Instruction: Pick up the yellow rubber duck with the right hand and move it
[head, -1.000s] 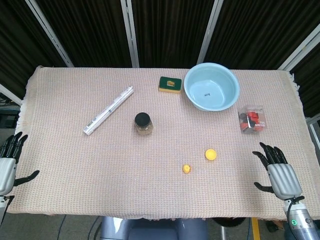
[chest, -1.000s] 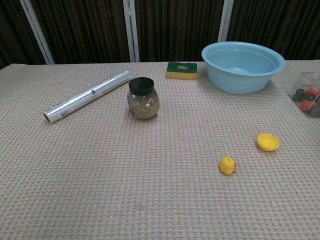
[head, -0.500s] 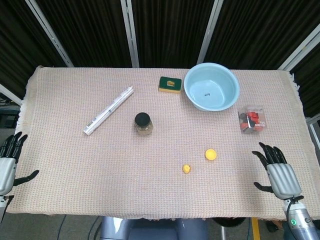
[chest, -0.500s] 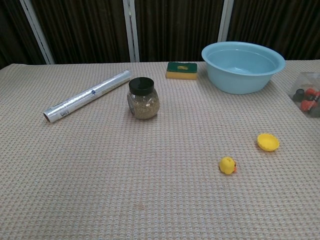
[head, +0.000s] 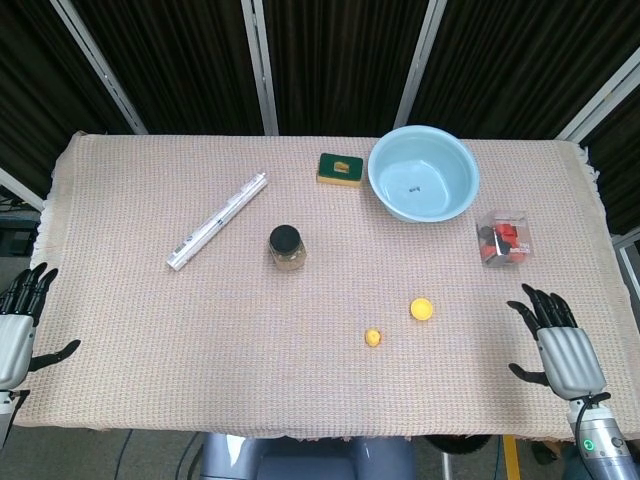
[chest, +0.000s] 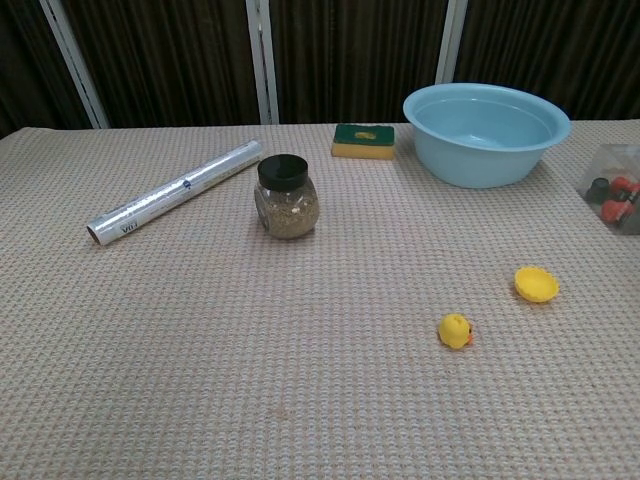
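The small yellow rubber duck (head: 372, 338) (chest: 455, 331) sits on the woven cloth in the front right part of the table. My right hand (head: 560, 347) hovers over the table's front right corner, well right of the duck, fingers spread and empty. My left hand (head: 18, 328) is at the front left edge, also spread and holding nothing. Neither hand shows in the chest view.
A yellow cap-like disc (head: 422, 309) (chest: 536, 284) lies just right of the duck. Further back are a dark-lidded jar (head: 286, 246), a foil roll (head: 217, 220), a green-yellow sponge (head: 340, 168), a light blue bowl (head: 423, 175) and a clear box of small items (head: 503, 239).
My right hand has stayed where it was. The duck and the other objects have not moved.
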